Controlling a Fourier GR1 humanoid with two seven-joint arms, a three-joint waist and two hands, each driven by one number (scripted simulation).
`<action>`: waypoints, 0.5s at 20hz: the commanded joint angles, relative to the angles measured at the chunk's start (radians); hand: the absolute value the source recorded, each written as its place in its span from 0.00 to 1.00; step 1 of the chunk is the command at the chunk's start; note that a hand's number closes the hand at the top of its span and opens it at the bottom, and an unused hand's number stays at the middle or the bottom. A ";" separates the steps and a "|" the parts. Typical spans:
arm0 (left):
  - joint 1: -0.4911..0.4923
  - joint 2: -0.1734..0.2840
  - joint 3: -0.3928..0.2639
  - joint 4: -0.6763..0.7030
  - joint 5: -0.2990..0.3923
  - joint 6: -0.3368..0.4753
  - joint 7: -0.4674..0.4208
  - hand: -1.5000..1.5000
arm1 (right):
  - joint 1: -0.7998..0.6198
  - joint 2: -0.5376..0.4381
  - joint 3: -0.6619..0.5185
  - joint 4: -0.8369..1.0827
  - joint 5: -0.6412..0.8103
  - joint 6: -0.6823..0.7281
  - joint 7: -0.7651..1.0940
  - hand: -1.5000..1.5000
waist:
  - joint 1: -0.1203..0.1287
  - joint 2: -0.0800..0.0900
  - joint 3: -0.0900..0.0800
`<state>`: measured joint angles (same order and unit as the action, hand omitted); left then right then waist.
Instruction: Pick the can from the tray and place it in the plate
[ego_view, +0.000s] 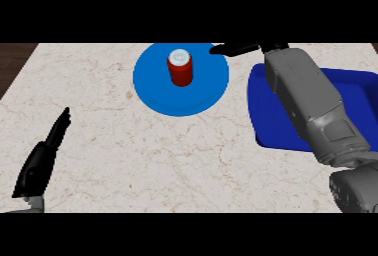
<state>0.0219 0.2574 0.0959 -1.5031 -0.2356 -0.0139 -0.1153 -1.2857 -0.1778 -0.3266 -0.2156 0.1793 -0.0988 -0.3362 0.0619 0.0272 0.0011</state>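
While the can (180, 70) stands upright on the plate (159, 97), a little above the plate's middle, the right hand (238, 48) hangs just beyond the plate's upper right rim, apart from the can. The can is red with a pale top, and nothing touches it; bare blue plate shows all around its base. The right hand's fingers (221, 49) stretch out straight toward the left, pointing over the plate's edge, with a gap of plate between their tips and the can; they hold nothing. The grey right forearm (310, 105) runs down from that hand across the tray (354, 82), hiding much of the tray's floor. The tray, a darker blue, lies just right of the plate, near it, though I cannot tell whether their edges meet. At the lower left the left hand (40, 160) rests on or just above the counter (148, 160), well apart from plate and can, its fingers held straight and together, pointing up and slightly right.
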 joint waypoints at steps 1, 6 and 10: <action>0.002 -0.006 0.012 0.005 0.007 0.007 -0.007 0.50 | 0.048 -0.108 -0.045 -0.006 -0.041 0.122 -0.100 0.00 | 0.001 0.003 0.000; 0.027 0.005 0.011 0.009 0.011 -0.016 -0.040 0.50 | 0.108 -0.181 -0.027 0.022 -0.012 0.193 -0.196 0.00 | 0.015 0.006 0.001; -0.028 -0.001 0.006 0.037 0.008 -0.019 -0.013 0.50 | 0.140 -0.229 -0.036 0.040 -0.016 0.259 -0.247 0.00 | 0.008 0.009 0.001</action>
<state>0.0171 0.2569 0.1008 -1.4935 -0.2292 -0.0255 -0.1296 -1.1760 -0.3545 -0.3566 -0.1908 0.1643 0.0986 -0.5338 0.0715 0.0336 0.0022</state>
